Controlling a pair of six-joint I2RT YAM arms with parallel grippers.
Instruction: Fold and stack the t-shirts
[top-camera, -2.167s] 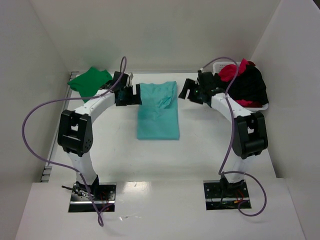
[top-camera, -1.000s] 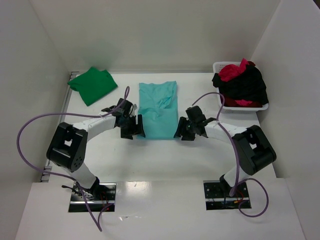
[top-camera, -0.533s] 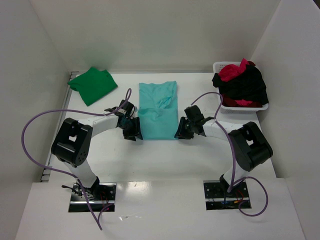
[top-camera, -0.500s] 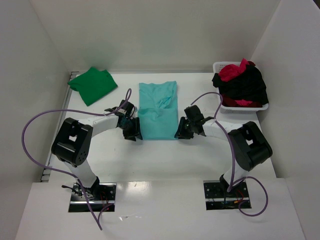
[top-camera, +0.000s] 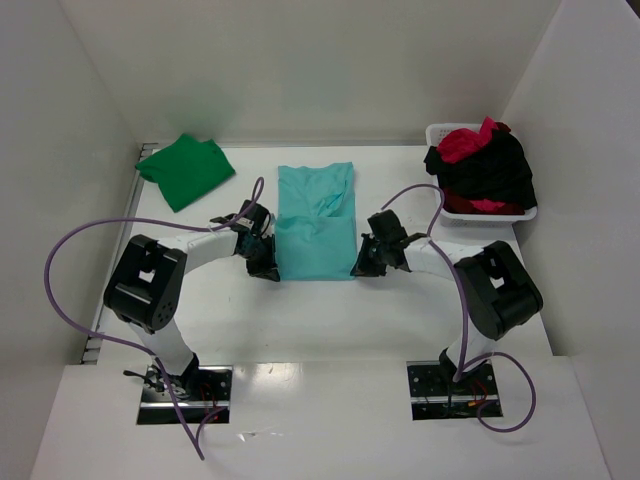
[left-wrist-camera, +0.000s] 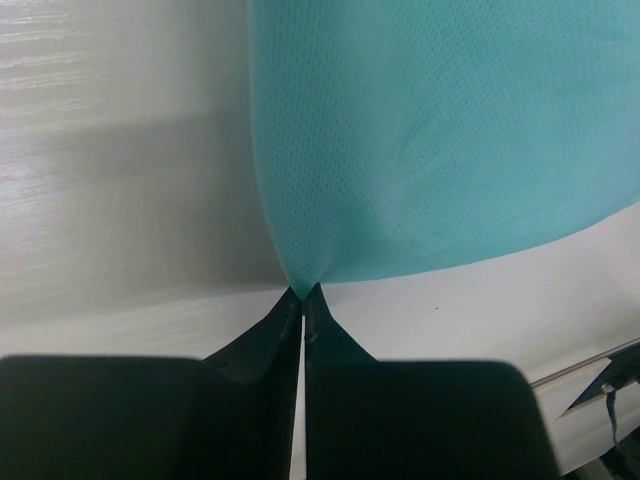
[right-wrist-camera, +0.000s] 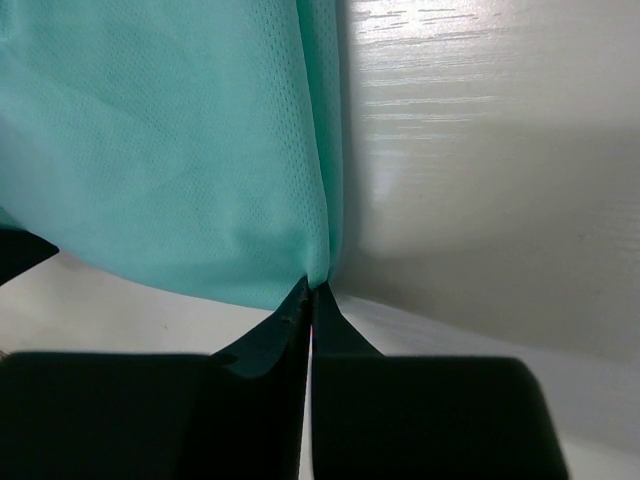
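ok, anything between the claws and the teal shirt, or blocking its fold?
Nothing visible. Left claw and right claw are each shut on a near corner of the teal shirt; nothing lies on it.

In the left wrist view the light teal cotton t-shirt (left-wrist-camera: 430, 130) runs off the top and right edges, and in the right wrist view off the top and left, so each shows only one pinched corner. The black two-finger left gripper (left-wrist-camera: 302, 298) and the black two-finger right gripper (right-wrist-camera: 312, 295) blur into dark masses cut by the bottom edge (only the tips are sharp). From above, each gripper covers a near corner of the shirt, its fingers too small to make out. The white plastic basket (top-camera: 436, 131) is mostly buried under a heap of black and red cotton t-shirts (top-camera: 490, 170); how many cannot be told. A thin dark shape (left-wrist-camera: 600, 375) low in the left wrist view is too blurred to name.
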